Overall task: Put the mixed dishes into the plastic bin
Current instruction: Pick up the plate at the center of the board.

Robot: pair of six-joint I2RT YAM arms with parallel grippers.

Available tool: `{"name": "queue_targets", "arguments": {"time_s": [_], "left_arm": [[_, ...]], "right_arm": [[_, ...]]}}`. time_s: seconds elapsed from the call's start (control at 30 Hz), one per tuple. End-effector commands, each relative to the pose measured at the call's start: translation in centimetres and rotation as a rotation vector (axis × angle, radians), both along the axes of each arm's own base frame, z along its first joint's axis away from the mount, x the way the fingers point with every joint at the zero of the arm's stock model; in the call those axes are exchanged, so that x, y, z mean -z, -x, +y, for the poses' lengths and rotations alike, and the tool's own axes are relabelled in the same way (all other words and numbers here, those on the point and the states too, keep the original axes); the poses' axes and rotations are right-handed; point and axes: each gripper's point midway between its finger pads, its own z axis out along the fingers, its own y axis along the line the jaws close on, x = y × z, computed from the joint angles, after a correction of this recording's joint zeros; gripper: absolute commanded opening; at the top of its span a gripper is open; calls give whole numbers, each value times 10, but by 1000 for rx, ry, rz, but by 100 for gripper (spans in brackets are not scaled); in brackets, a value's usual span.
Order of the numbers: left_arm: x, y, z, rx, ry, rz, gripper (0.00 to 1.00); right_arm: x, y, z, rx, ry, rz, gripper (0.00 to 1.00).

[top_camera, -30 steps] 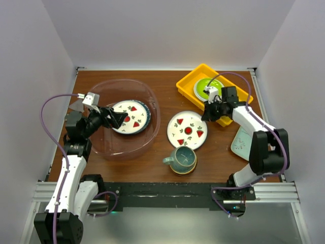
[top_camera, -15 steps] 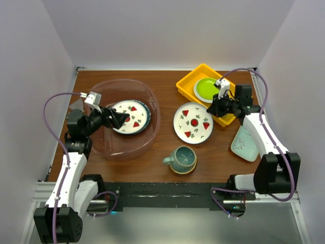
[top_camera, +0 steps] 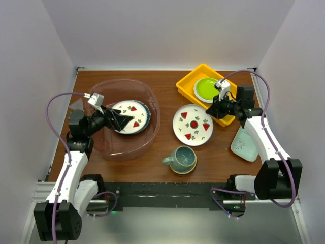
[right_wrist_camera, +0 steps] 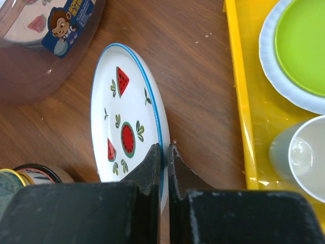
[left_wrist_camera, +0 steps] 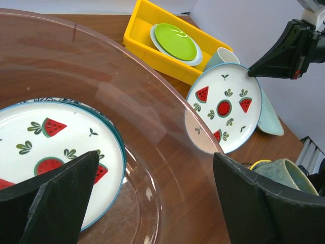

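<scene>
Right tool (right_wrist_camera: 163,149) clamps the rim of the white watermelon-patterned plate (top_camera: 193,124), and the clear pinkish plastic tub (top_camera: 157,109) lies just to its left.

A yellow tray (top_camera: 188,76) sits at the two o'clock corner of the wooden table (top_camera: 167,81). It holds a white-rimmed lime-green plate (top_camera: 207,87). In the right wrist view, a plain white cup (right_wrist_camera: 303,155) stands at the plate's six o'clock.

light: bright, even, from above | shadows: soft, faint on surface (top_camera: 167,86) | glare: pale reflections on clear bin (left_wrist_camera: 152,117) wall | focus: sharp, no motion blur
</scene>
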Motion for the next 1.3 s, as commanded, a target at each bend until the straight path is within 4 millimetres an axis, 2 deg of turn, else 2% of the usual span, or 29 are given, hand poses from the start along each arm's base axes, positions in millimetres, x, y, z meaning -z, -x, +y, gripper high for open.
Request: {"name": "queue_targets", "arguments": {"time_s": [0.0, 0.3, 0.43, 0.5, 0.67, 0.7, 0.77, 0.8, 0.87, 0.9, 0.97, 1.0, 1.07, 1.1, 1.13, 1.17, 1.2, 1.23, 1.27], "left_arm": [[-9, 4, -14, 73, 15, -39, 100], [-15, 10, -39, 140, 30, -14, 100], [-27, 7, -48, 147, 37, -24, 100], [-35, 8, -59, 167, 35, -32, 100], [-35, 4, -88, 198, 10, -9, 100], [-42, 2, -92, 200, 8, -21, 100], [-38, -2, -103, 206, -10, -6, 100], [-46, -5, -108, 208, -12, -22, 100], [-41, -11, -120, 206, -43, -9, 100], [-50, -14, -124, 206, -48, -28, 100], [-41, -21, -140, 216, -92, -17, 100], [-51, -25, -146, 220, -98, -43, 100], [-40, -30, -161, 255, -162, -57, 100], [-48, -34, -168, 268, -174, -91, 100], [-47, -32, -178, 296, -194, -113, 100], [-35, -38, -185, 326, -255, -145, 100], [-38, -42, -192, 342, -274, -175, 100], [-31, -41, -200, 363, -307, -174, 100], [-12, -49, -207, 388, -365, -173, 100]], "right_arm": [[-43, -2, 11, -63, -60, -149, 0], [-50, 3, 11, -80, -63, -176, 0], [-54, 4, 9, -75, -63, -188, 0], [-58, 5, 9, -72, -65, -201, 0], [-67, 9, 8, -71, -77, -225, 0], [-70, 9, 8, -71, -78, -236, 0], [-73, 10, 8, -67, -79, -242, 0], [-76, 11, 8, -65, -79, -252, 0], [-77, 8, -1, -32, -78, -256, 0], [-78, 7, -2, -26, -77, -259, 0], [-77, 6, -3, -20, -82, -250, 0], [-75, 5, -2, -21, -84, -244, 0], [-73, 5, -2, -19, -93, -229, 0], [-72, 4, -1, -23, -96, -225, 0], [-71, 4, -1, -24, -99, -220, 0], [-71, 4, -1, -24, -103, -216, 0], [-70, 4, 0, -27, -106, -212, 0], [-70, 4, 1, -32, -110, -209, 0], [-70, 5, 2, -36, -114, -206, 0]]}}
